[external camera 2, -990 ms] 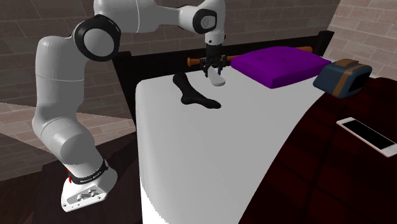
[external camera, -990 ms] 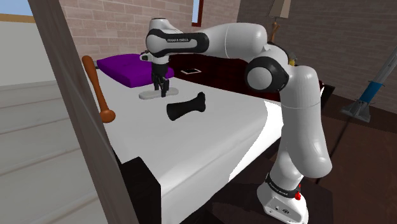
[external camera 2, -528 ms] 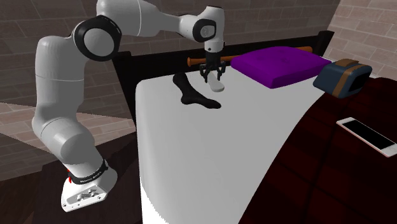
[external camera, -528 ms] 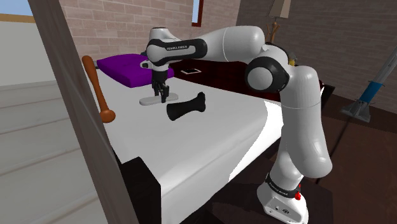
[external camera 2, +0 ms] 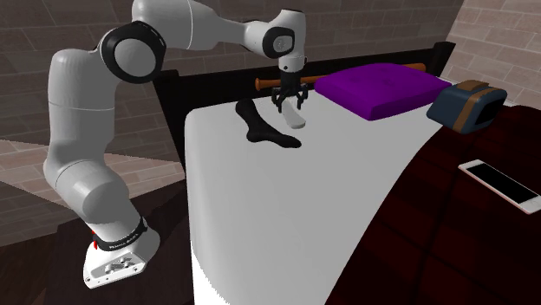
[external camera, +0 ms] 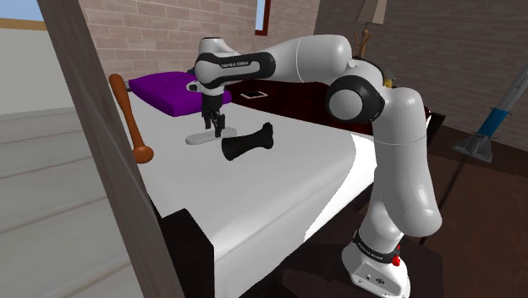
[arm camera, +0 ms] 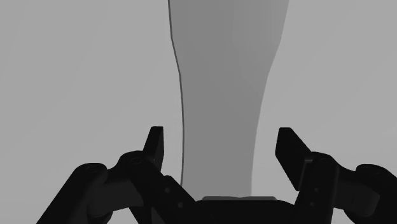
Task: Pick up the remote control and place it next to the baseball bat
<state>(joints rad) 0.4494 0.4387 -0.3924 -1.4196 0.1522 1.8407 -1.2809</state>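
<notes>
1. The gripper [arm camera: 219,137] is wide open.
2. The grey remote control [arm camera: 222,76] lies on the white bed [external camera: 279,178], right under the gripper, between its fingers, not touched.
3. The baseball bat [external camera: 129,110] lies apart from the gripper.

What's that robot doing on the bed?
The white robot arm hovers over a pale grey remote on the white bed. Its black jaws stand open on either side of the remote, no longer gripping it. The brown baseball bat lies close by, along the bed's edge.
</notes>
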